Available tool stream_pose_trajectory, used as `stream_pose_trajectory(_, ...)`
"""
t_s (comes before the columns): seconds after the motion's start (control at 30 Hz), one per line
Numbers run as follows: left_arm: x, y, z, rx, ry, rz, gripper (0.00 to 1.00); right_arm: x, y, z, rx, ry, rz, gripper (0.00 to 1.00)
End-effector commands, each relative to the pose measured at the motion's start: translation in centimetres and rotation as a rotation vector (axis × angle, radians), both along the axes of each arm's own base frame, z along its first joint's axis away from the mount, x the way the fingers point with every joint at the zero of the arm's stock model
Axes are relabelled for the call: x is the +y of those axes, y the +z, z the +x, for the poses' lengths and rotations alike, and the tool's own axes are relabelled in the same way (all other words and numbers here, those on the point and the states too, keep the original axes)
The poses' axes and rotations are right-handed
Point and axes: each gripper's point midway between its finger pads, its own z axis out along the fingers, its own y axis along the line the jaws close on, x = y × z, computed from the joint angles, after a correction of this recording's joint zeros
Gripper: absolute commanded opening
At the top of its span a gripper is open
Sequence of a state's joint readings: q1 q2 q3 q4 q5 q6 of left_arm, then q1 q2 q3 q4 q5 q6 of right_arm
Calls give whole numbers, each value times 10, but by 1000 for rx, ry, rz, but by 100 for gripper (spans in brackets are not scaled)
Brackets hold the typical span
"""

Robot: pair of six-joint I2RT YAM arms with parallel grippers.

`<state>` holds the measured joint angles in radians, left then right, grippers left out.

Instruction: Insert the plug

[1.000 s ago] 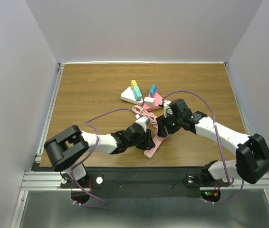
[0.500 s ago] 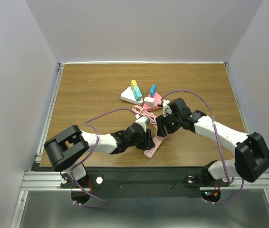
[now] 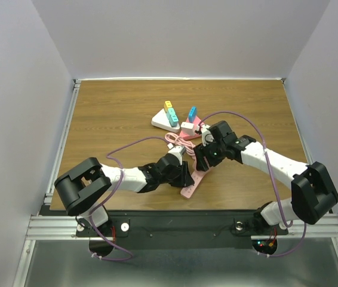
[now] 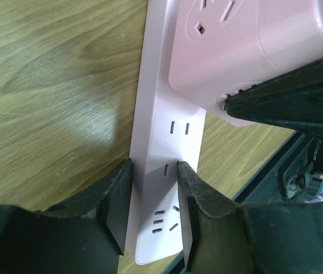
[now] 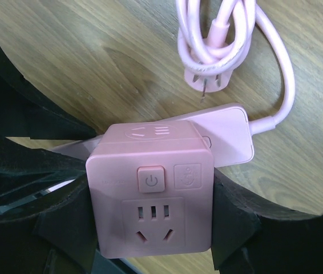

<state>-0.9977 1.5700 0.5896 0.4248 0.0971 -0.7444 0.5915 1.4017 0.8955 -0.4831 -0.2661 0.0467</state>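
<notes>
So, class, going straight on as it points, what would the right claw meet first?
Probably the pink power strip: the pink cube adapter in the right claw would press onto it; any gap is unclear.

Your right arm edges left.
Your right gripper [image 3: 203, 158], clamped on the pink cube plug [image 5: 151, 191], now sits a little further left, closer over the power strip [image 3: 190, 188], than a second ago, and that arm's elbow has swung left with it.
</notes>
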Motion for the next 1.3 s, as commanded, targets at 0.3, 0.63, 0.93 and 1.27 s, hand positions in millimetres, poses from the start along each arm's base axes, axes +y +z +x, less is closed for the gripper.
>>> stream_pose_trajectory(0.3, 118, -75, -8, 125, 164, 452, 0, -1, 1, 1, -80, 68, -68, 0)
stream_pose_trajectory(0.63, 113, -71, -1, 114, 155, 441, 0, -8, -7, 5, -119, 98, -144, 0)
stream_pose_trajectory(0.93, 113, -68, 3, 102, 148, 441, 0, -16, -13, 6, -146, 96, -209, 0)
stream_pose_trajectory(1.27, 97, -25, 16, -7, 108, 342, 0, -28, -22, 9, -172, 89, -293, 0)
